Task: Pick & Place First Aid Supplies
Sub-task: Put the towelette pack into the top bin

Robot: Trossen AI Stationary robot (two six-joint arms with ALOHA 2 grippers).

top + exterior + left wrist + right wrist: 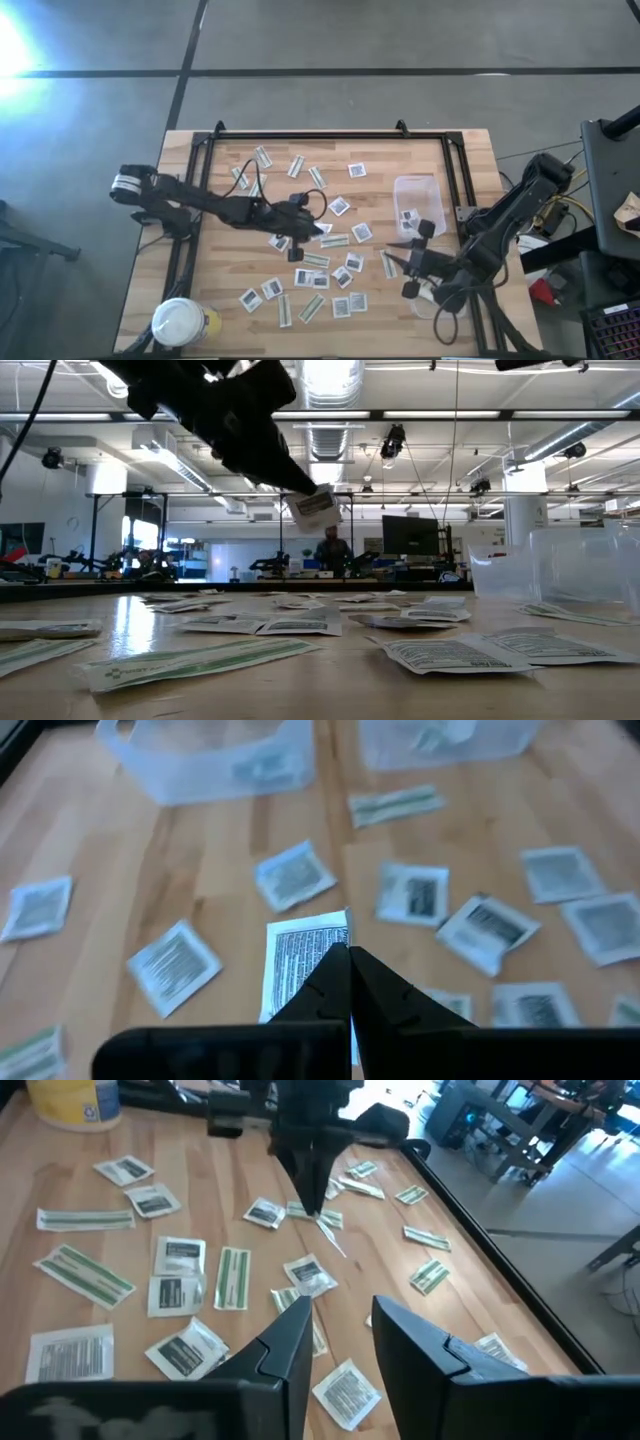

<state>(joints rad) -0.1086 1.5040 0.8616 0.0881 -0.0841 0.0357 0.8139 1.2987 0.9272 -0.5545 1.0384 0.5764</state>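
one white packet pinched in left end effector; right end effector apart.

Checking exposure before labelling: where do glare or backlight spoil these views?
High view: strong glare at the upper left floor. Low view: bright ceiling lights leave the left gripper a silhouette holding a square packet; nearest packets look soft. Left wrist view: the clear tubs are blurred.

1. Arms: 2, one gripper each – left gripper, right gripper.
2. Square white packets: about 16 on the table, plus 1 lifted.
3. Green strips: roughly 10; overlaps make this uncertain.
4. Clear tubs: 2.
5. Jar: 1.
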